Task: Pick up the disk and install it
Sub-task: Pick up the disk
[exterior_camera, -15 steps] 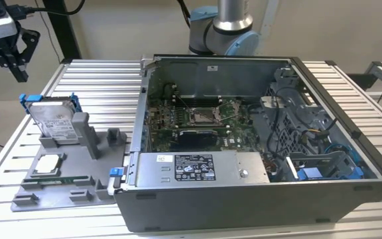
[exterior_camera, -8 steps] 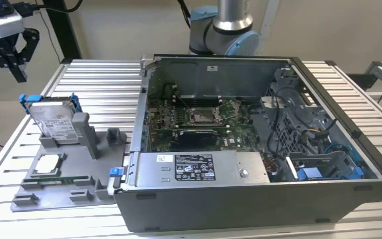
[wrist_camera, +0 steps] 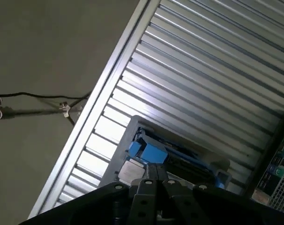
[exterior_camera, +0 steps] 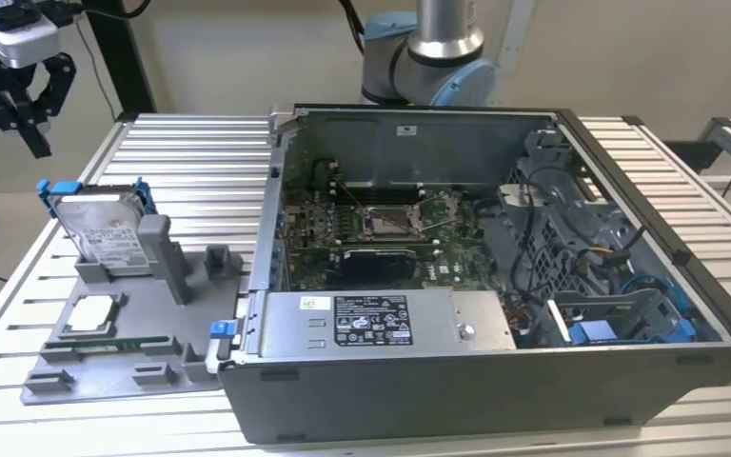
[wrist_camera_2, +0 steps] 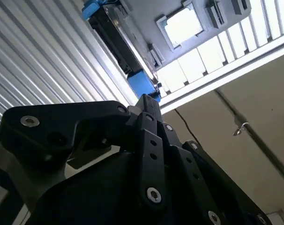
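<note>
While the disk [exterior_camera: 102, 228] sits ungrasped, the computer case [exterior_camera: 493, 381] lies on its side nearest in the exterior view. Its lid is off, presumably so the inside can be reached from above. A silver box [exterior_camera: 467, 328] at the case's near wall carries a white label, with print too small to read.

Beside the case, toward the exterior view's left, a grey stand [exterior_camera: 125, 367] keeps parts ready. A square chip [exterior_camera: 92, 314] lies flat in a recess. Behind it the disk stands on edge in a slot with its blue frame [exterior_camera: 46, 188] uppermost, probably for a grasp from above. Its white label is also unreadable.

The claw [exterior_camera: 38, 143] hangs above and beyond the disk, well apart from it. Its fingers are closed together and hold nothing.

The slatted worktop [exterior_camera: 201, 143] carries everything. The arm base [exterior_camera: 442, 57] stands farthest back.
</note>
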### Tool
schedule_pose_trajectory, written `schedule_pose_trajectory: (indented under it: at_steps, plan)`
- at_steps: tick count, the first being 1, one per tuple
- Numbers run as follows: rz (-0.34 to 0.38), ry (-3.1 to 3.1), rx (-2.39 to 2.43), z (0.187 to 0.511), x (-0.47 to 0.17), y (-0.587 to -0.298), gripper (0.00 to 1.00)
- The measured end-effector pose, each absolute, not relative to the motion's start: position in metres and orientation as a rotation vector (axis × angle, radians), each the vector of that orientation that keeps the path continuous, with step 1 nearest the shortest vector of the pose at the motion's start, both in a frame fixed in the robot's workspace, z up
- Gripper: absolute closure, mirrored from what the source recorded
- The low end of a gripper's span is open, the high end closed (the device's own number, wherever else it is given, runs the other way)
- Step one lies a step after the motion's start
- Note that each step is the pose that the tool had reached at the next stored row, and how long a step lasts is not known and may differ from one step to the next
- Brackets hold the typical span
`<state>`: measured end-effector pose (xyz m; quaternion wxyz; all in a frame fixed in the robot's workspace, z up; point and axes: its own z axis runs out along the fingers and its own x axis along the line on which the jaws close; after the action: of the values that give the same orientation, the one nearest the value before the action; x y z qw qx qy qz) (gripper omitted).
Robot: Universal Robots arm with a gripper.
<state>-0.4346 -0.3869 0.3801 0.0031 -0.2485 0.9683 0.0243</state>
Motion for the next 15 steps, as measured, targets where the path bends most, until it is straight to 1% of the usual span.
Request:
schedule_pose_trajectory:
  at_steps: [15]
  plan:
    - [0.069, 2.894, -1.182, 0.3800, -0.4347, -0.3869, 1.00]
